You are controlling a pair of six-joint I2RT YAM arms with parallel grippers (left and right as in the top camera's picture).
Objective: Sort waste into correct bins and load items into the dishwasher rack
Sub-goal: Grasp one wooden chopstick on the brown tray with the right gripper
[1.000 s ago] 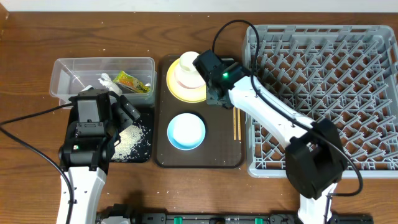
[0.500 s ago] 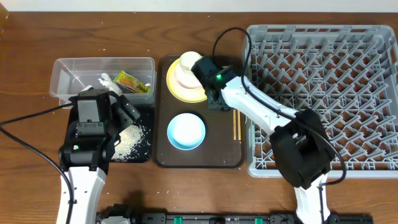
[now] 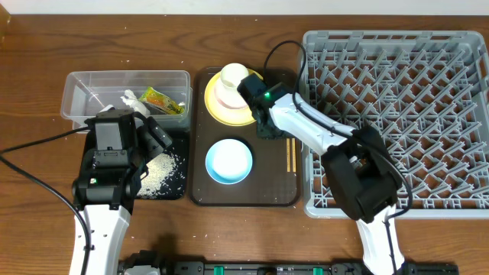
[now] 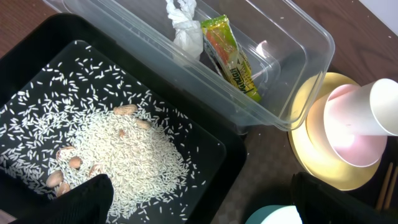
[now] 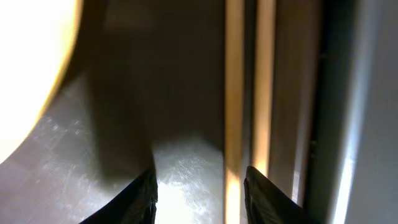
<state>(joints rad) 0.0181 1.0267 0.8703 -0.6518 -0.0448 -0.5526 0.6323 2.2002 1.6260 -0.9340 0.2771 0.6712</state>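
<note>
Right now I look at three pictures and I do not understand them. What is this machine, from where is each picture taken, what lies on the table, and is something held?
These are two robot arms at a wooden table. Each ends in a two-finger gripper. The wide picture is taken from above, and the other two come from a small camera on each wrist.

The left gripper hangs open over a black bin of rice. Beside the bin, a clear tub holds a tissue and a snack wrapper.

In the middle, a brown tray carries a blue bowl, chopsticks and a yellow plate. A pinkish bowl and a white cup are stacked on the plate.

The right gripper is low over the tray at the chopsticks, fingers apart. A grey rack stands on the right. Neither gripper holds anything.
</note>
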